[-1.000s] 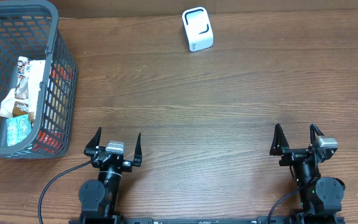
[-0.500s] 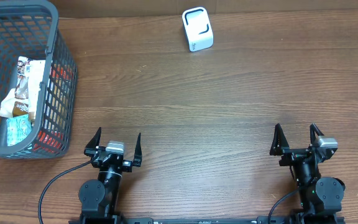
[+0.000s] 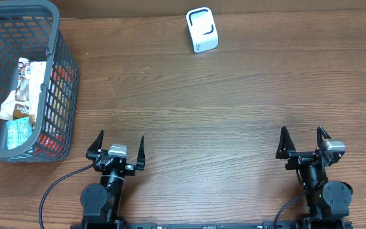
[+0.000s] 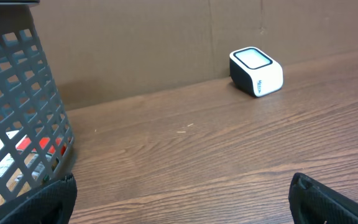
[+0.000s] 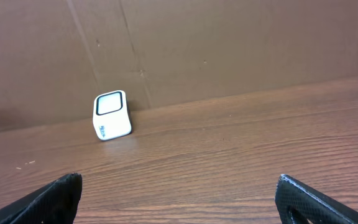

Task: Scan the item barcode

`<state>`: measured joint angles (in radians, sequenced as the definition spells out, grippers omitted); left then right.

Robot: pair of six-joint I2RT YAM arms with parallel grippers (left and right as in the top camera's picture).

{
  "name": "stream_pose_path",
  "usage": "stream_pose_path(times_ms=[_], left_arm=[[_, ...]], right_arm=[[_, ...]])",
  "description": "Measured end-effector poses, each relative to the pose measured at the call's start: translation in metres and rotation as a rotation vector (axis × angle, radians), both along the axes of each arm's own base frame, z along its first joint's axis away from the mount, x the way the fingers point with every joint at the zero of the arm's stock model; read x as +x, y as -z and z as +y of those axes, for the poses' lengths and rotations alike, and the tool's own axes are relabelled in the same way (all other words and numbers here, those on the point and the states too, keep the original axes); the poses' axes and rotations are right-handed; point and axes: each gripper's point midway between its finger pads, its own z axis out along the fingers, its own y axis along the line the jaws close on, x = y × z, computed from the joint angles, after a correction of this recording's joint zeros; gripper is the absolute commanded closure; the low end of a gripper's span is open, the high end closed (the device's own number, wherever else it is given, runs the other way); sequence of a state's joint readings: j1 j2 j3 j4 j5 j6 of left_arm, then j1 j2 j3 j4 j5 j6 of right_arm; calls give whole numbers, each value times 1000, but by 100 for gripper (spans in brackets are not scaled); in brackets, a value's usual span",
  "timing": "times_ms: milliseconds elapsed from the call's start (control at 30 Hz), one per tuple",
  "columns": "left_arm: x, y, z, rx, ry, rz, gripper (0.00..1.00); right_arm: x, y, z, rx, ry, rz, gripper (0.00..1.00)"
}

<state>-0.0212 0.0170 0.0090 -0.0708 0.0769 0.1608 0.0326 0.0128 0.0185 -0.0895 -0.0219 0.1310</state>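
A small white barcode scanner with a dark window (image 3: 202, 30) stands at the table's far edge, also seen in the left wrist view (image 4: 257, 72) and the right wrist view (image 5: 111, 116). Packaged items (image 3: 23, 95) lie inside the grey basket (image 3: 56, 44) at the far left; no barcode is readable. My left gripper (image 3: 117, 145) rests open at the near left edge, nothing between its fingers. Over at the near right, my right gripper (image 3: 304, 141) is open and empty too. Both are far from the scanner and the items.
The basket's grid wall (image 4: 17, 118) fills the left of the left wrist view. A brown cardboard wall (image 5: 229, 43) runs along the table's far edge behind the scanner. Bare wood tabletop (image 3: 221, 108) lies between the grippers and the scanner.
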Motion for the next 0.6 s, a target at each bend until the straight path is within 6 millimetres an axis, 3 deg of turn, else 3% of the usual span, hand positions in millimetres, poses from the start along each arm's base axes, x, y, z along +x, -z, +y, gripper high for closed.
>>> stream_pose_path(times_ms=[600], left_arm=[[0,0,0,60,2,-6,0]], right_arm=[[0,0,0,0,0,0,0]])
